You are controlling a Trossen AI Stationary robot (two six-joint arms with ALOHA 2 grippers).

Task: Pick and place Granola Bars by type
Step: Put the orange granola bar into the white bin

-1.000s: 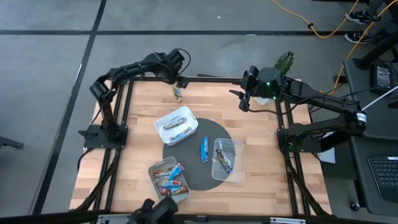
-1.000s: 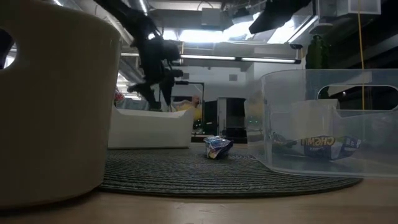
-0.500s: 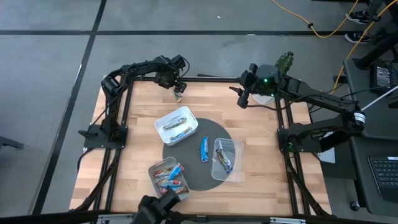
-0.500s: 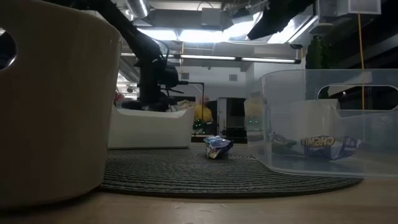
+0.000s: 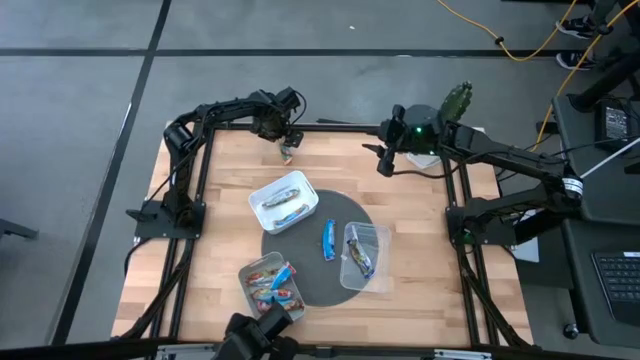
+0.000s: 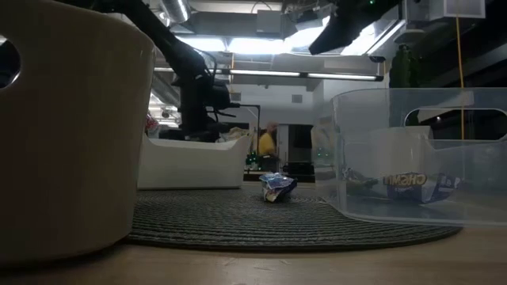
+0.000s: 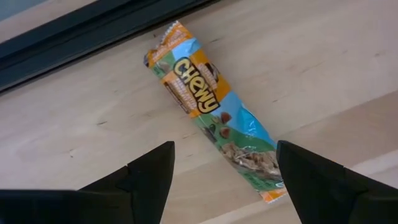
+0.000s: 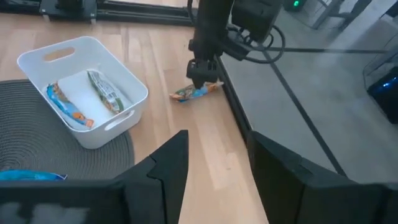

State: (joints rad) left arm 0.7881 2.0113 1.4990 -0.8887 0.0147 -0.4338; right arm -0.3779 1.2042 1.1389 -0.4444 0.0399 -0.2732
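Orange and green wrapping marks the granola bar (image 7: 214, 114) lying flat on the wooden table (image 5: 420, 290) near its far edge, and the left gripper (image 5: 285, 148) hangs right over it with its fingers spread, one on each side, not touching it. Just beside sits a white tub (image 5: 284, 202) holding two more bars. A blue bar (image 5: 328, 239) lies loose on the round dark mat (image 5: 325, 280), between the white tub and a clear tub (image 5: 365, 256). A third tub (image 5: 272, 285) near the front holds mixed bars. The right gripper (image 5: 385, 160) hovers over the table's far right side, fingers parted and empty.
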